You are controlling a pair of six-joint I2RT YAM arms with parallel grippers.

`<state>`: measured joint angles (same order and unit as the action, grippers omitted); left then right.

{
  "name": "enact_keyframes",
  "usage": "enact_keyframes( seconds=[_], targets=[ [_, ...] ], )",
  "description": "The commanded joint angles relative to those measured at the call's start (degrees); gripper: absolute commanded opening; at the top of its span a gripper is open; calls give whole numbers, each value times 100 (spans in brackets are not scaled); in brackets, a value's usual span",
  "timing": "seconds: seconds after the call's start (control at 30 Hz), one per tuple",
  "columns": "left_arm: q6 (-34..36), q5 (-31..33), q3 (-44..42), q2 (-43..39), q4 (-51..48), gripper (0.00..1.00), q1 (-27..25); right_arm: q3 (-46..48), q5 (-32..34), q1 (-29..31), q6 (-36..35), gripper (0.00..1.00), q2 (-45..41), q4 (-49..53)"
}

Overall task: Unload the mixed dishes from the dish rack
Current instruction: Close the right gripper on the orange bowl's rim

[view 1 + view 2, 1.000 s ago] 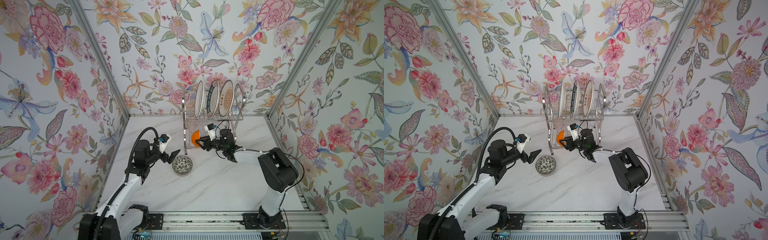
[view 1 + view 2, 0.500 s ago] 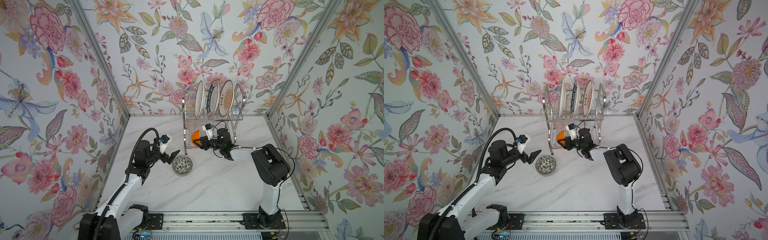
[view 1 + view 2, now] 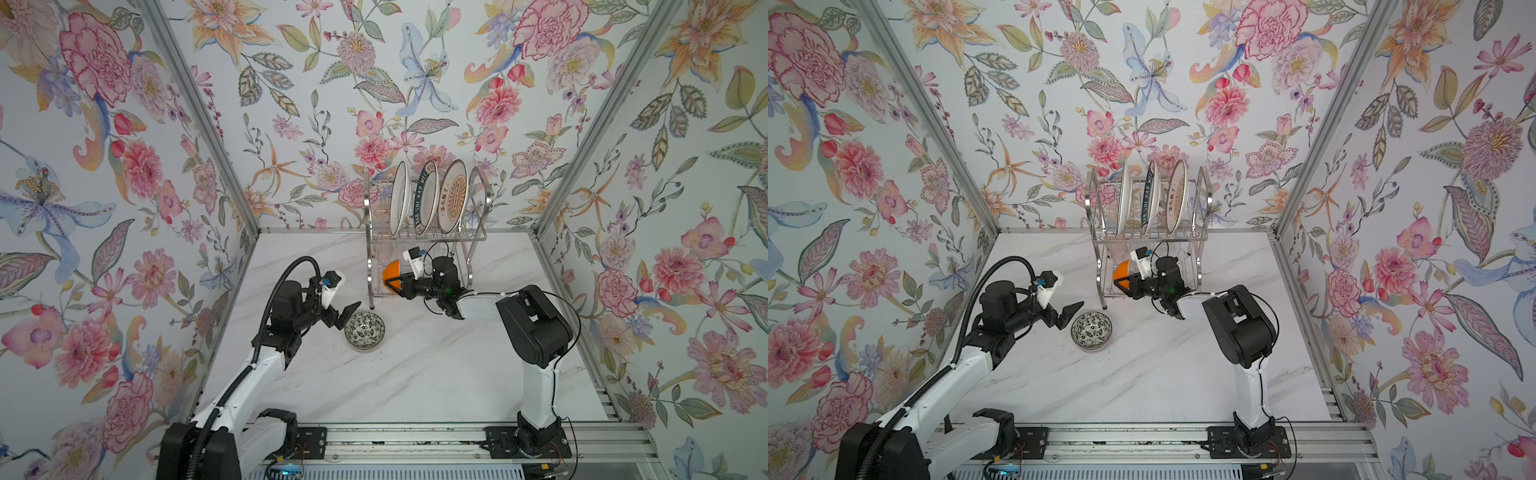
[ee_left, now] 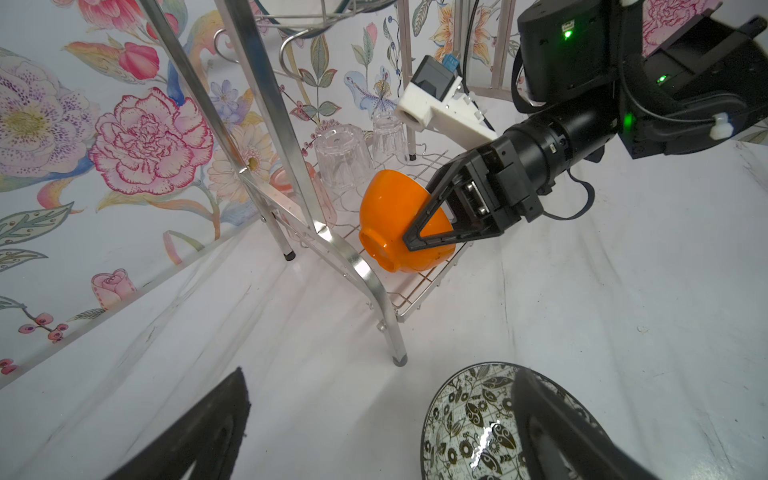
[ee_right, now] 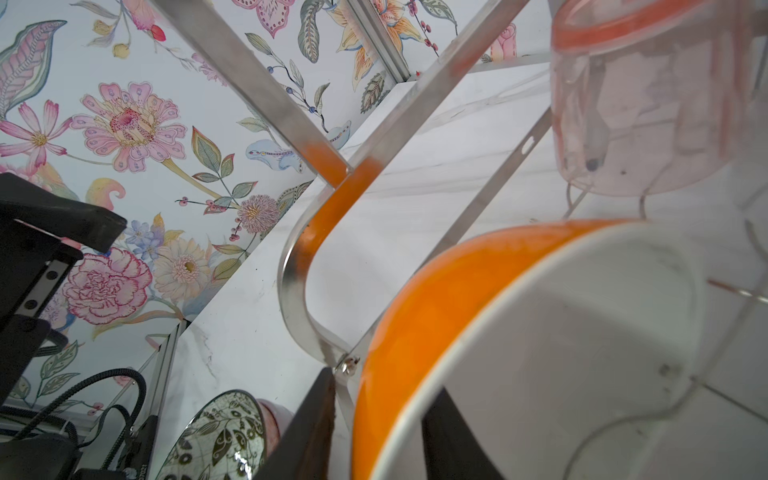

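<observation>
Right gripper [image 4: 415,237] straddles the rim of the orange bowl [image 4: 390,208], one finger inside, one outside; we cannot tell whether its close-set jaws actually pinch the wall. Tipped on its side at the front-left corner of the dish rack's [image 3: 368,232] lower shelf, by the desk's [image 3: 415,374] back edge, the bowl is glossy orange outside, white within. We judge it light, rigid and slippery, best pinched at the rim. Left gripper [image 3: 347,315] hangs wide open, empty, beside a patterned bowl [image 3: 365,330].
</observation>
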<state>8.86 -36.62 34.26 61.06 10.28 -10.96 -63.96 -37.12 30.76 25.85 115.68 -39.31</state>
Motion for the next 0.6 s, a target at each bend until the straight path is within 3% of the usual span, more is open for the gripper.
enact_keyframes(
  seconds=[0.0,0.57],
  targets=[
    [113,76,-33,37,0,99,-62,-168,-110,-44,91,32,126,-138],
    [72,146,30,104,42,99,-82,-37,-383,-185,561,18,195,-713]
  ],
)
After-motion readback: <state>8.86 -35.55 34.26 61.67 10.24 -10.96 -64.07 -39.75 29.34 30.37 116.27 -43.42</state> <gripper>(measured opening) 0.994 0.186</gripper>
